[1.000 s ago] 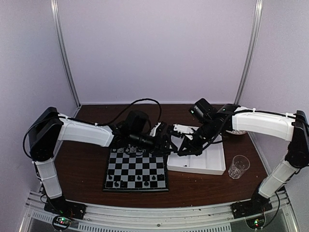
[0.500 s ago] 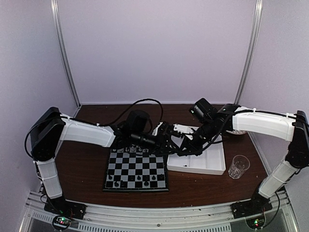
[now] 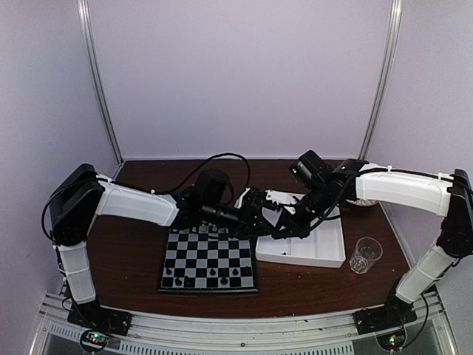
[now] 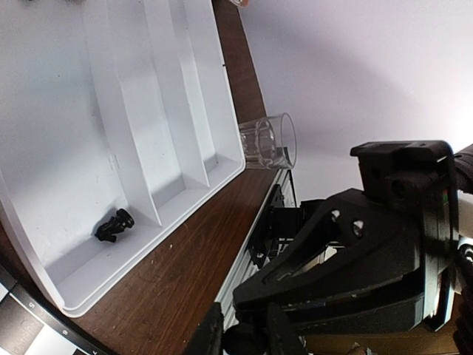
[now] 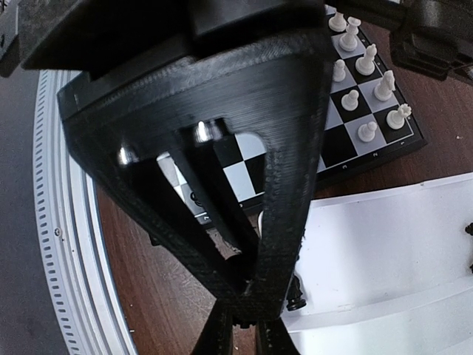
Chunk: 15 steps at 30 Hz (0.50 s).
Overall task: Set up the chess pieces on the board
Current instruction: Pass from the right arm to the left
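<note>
From above, the chessboard (image 3: 209, 259) lies by the tabletop's (image 3: 133, 251) near edge, left of centre; black chessmen (image 3: 196, 273) dot its near rows and white chessmen (image 3: 194, 231) its far rows; a white divided tray (image 3: 310, 260) sits just beside the board's right side; a clear glass (image 3: 365, 254) stands closer to the right edge. The left gripper (image 3: 260, 216) and right gripper (image 3: 281, 228) meet tip to tip above the tray's left end; I cannot tell from here how wide either stands.

Left wrist view: a lone black chessman (image 4: 114, 225) lies on its side in the tray's widest compartment, near a corner; the fingers at the bottom edge stand narrowly apart with something dark between them; I cannot tell whether it is gripped.

Right wrist view: black gripper parts fill most of the frame; the fingers converge narrowly, but their hold cannot be read; a small black piece (image 5: 295, 294) sits just beside them at the tray's edge.
</note>
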Tool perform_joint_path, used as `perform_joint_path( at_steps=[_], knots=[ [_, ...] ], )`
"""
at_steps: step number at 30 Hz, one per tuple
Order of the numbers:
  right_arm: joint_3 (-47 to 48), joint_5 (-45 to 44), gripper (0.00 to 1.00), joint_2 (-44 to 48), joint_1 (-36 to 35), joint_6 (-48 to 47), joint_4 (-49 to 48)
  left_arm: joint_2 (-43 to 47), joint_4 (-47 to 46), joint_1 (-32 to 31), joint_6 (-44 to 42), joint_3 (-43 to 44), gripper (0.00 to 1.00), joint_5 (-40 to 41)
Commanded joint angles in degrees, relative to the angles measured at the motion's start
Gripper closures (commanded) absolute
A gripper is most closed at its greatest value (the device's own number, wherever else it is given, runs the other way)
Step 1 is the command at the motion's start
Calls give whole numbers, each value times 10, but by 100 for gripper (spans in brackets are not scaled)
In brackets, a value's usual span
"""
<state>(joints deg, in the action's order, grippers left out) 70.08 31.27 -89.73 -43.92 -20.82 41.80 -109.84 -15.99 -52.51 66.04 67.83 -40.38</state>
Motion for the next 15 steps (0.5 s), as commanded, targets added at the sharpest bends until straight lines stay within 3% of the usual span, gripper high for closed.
perform_joint_path(
  at_steps=[1, 5, 10, 15],
  knots=[
    [-6, -8, 97, 5, -2, 5, -19, -4, -46, -3, 14, 2, 83, -19],
    [-4, -11, 95, 8, -2, 6, -19, -4, -72, -2, 24, -7, 87, -15],
    [22, -13, 85, 29, 6, -8, 21, -3, -119, 5, 43, -18, 90, -16],
    [60, 71, 73, 56, 53, -17, 76, 5, -192, 16, 72, -29, 91, -19]
  ],
)
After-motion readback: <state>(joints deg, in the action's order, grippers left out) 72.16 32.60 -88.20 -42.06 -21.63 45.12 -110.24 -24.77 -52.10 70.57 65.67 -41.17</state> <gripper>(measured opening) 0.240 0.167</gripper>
